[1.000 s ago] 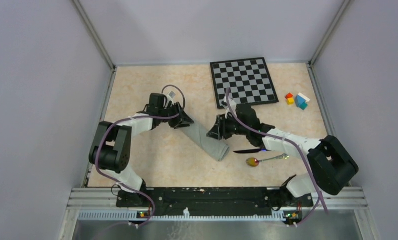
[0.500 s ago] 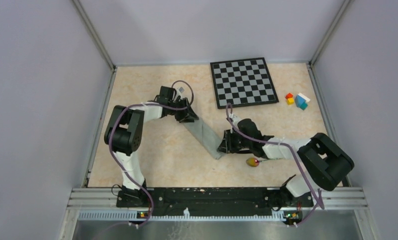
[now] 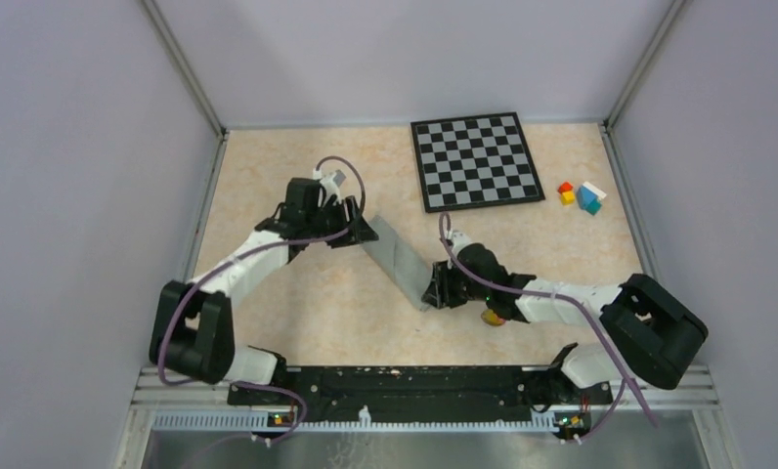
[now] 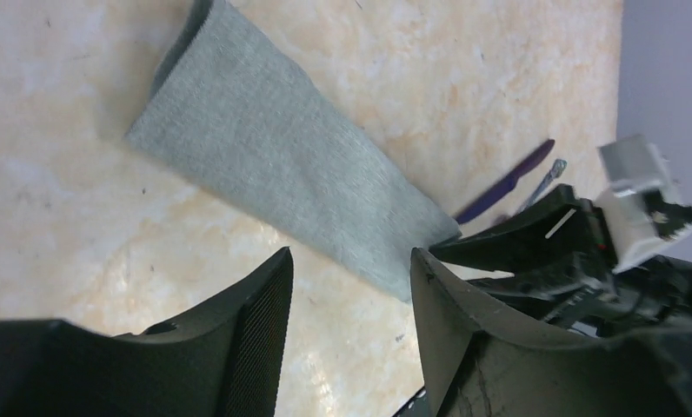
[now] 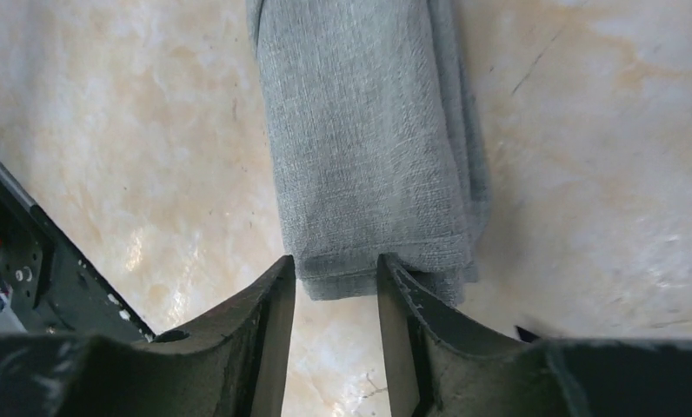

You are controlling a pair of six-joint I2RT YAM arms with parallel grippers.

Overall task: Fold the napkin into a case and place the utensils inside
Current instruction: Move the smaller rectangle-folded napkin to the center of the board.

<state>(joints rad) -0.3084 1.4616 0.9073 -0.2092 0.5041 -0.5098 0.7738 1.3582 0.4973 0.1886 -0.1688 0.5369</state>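
**Landmark:** narrow folded grey-green cloth strip [image 3: 402, 262], lying diagonally on the beige marbled tabletop [image 3: 297, 313].

- **Far-left end of the strip:** black left gripper [image 3: 358, 233] with its jaws apart and nothing between them. Its arm bars approach from the left.
- **Near-right end:** black right gripper [image 5: 336, 265] with its jaws apart at the hem. Its arm bars the near-right side.
- **Just right of that end:** slim dark purple knife [image 4: 505, 181] and silver-handled spoon [image 3: 493, 317], both partly under the right arm.
- **Near-left of the strip:** bare tabletop, open passage.
- **Far-right of the strip:** a bare band reaching to the black-and-white chessboard [image 3: 477, 161], passable.
- **Well right of the strip:** small coloured blocks [image 3: 581, 196] by the side wall.
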